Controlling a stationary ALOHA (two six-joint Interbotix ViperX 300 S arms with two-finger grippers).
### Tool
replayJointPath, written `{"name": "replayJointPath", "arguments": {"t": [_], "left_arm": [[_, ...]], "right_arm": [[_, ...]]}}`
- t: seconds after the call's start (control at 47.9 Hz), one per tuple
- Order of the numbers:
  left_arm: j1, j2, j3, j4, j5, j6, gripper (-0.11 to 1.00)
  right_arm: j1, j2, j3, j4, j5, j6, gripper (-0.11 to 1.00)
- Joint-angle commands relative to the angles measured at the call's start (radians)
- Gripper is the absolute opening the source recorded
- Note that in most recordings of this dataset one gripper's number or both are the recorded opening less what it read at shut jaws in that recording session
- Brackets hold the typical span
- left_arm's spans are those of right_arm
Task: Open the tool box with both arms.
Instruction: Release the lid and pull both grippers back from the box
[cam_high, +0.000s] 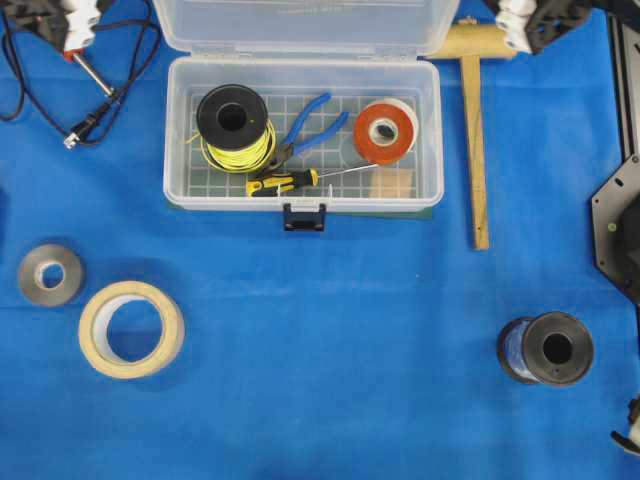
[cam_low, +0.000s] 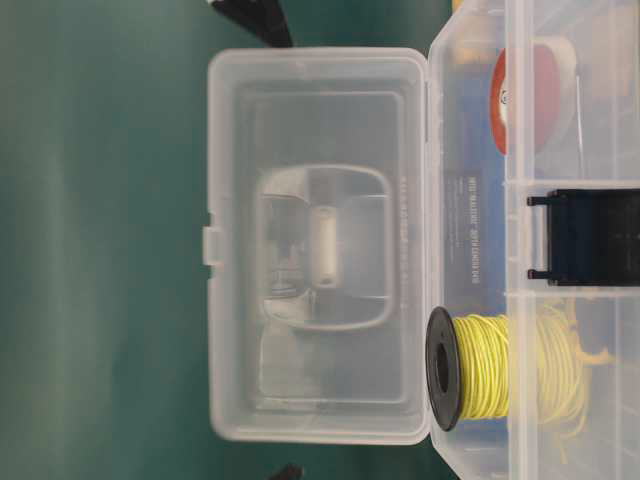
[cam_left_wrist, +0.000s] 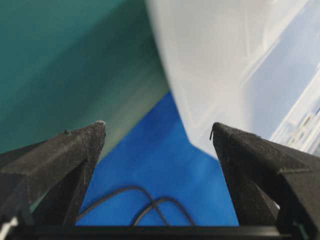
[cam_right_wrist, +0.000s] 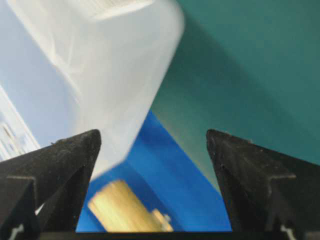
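Tool box (cam_high: 302, 140) stands open on the blue tabletop (cam_high: 330, 340), lid (cam_high: 305, 25) swung back and upright at the far edge; dark blue latch (cam_high: 304, 216) hangs at the near rim.

Left pincer (cam_left_wrist: 157, 131): fingers spread wide, nothing between them. Ahead of it and to its right, the clear lid corner (cam_left_wrist: 200, 75), apart from both fingertips. Black cable (cam_left_wrist: 140, 202) lies on the blue cloth below the gap. In the overhead view only a part of this arm shows at the top left corner (cam_high: 55, 20), beside the lid's left end.

Right pincer (cam_right_wrist: 154, 132): fingers spread wide, holding nothing. Lid corner (cam_right_wrist: 110, 60) is ahead and to its left, close to the left finger (cam_right_wrist: 60, 165); contact cannot be judged because of blur. A blurred wooden piece (cam_right_wrist: 125, 210) sits below the gap. Overhead, the arm shows at the top right (cam_high: 535, 20), just past the lid's right end.

Box contents, between the two pincers and nearer the camera side: yellow wire spool (cam_high: 234, 125), blue-handled pliers (cam_high: 305, 125), orange tape roll (cam_high: 385, 130), yellow-black screwdriver (cam_high: 285, 183).

Outside the box: wooden T-square (cam_high: 475, 150) below the right pincer; masking tape roll (cam_high: 131, 328), grey tape roll (cam_high: 50, 274) and a dark spool (cam_high: 547, 349) well away from both.
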Motion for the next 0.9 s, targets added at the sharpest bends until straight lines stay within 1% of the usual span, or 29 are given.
{"name": "replayJointPath", "arguments": {"t": [0.0, 0.167, 0.272, 0.439, 0.501, 0.564, 0.606, 0.668, 0.71, 0.836, 0.877], "left_arm": [[0.015, -0.069, 0.017, 0.000, 0.011, 0.000, 0.90], [0.020, -0.202, 0.075, 0.000, 0.048, -0.003, 0.90], [0.020, -0.265, 0.103, 0.000, 0.064, -0.014, 0.90], [0.009, -0.287, 0.126, -0.002, 0.067, -0.021, 0.90], [-0.006, -0.284, 0.127, -0.003, 0.069, -0.023, 0.90], [-0.038, -0.282, 0.126, -0.005, 0.067, -0.025, 0.90], [-0.066, -0.282, 0.126, -0.005, 0.069, -0.025, 0.90], [-0.115, -0.284, 0.126, -0.005, 0.069, -0.025, 0.90], [-0.163, -0.285, 0.127, -0.005, 0.069, -0.025, 0.90], [-0.288, -0.293, 0.129, -0.005, 0.077, -0.025, 0.90], [-0.333, -0.295, 0.129, -0.005, 0.080, -0.025, 0.90]], "right_arm": [[-0.017, -0.063, 0.011, 0.002, 0.020, 0.000, 0.83], [-0.026, -0.164, 0.049, 0.002, 0.066, 0.002, 0.83], [-0.026, -0.201, 0.063, 0.002, 0.089, 0.005, 0.83], [-0.026, -0.201, 0.066, 0.005, 0.095, 0.011, 0.83], [-0.018, -0.192, 0.063, 0.006, 0.094, 0.014, 0.83], [0.002, -0.187, 0.063, 0.011, 0.094, 0.014, 0.83], [0.025, -0.186, 0.063, 0.014, 0.095, 0.014, 0.83], [0.083, -0.184, 0.064, 0.017, 0.097, 0.015, 0.83], [0.121, -0.186, 0.066, 0.018, 0.098, 0.015, 0.83], [0.258, -0.186, 0.067, 0.018, 0.117, 0.017, 0.83], [0.321, -0.186, 0.067, 0.018, 0.126, 0.017, 0.83]]}}
